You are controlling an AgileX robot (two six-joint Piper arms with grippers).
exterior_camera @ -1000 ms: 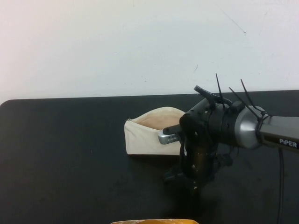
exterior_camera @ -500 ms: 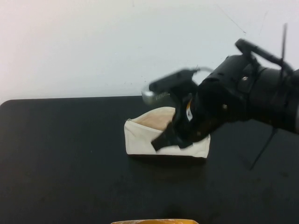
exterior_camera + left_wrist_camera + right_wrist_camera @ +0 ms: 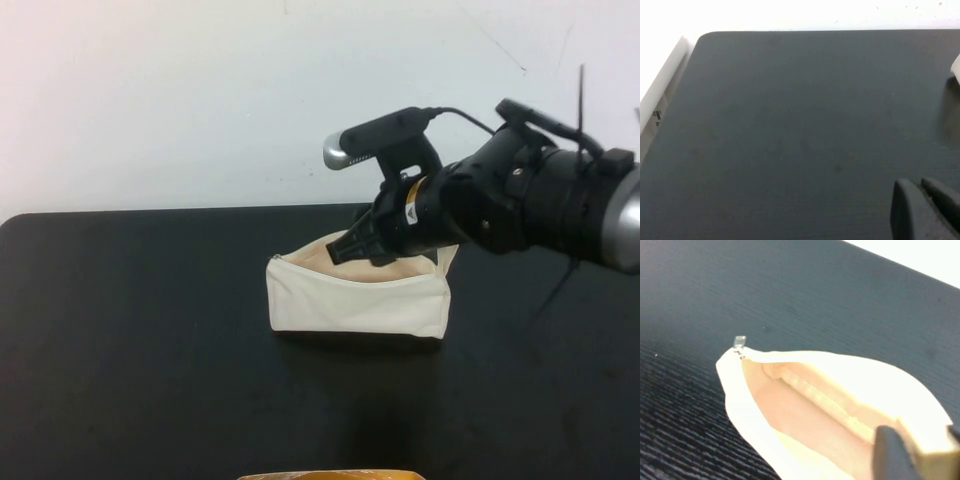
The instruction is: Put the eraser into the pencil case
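Note:
The cream pencil case (image 3: 355, 300) stands on the black table with its zipper mouth open upward. My right gripper (image 3: 343, 249) reaches down from the right, its tips at the pouch mouth. In the right wrist view the right gripper (image 3: 920, 440) is shut on the eraser (image 3: 931, 454), a pale cream block held just over the beige lining of the pencil case (image 3: 805, 410). The zipper pull (image 3: 739, 342) sticks out at one end. My left gripper (image 3: 915, 186) is shut and empty over bare table, well away from the pouch; it does not show in the high view.
The black table (image 3: 130, 350) runs to a white wall behind. A yellow-orange edge (image 3: 330, 474) pokes in at the front of the high view. A pale sliver of the pouch (image 3: 956, 75) shows at the edge of the left wrist view.
My right arm rose from the table in front of the pouch, swung up over it, and now has its tips at the open mouth.

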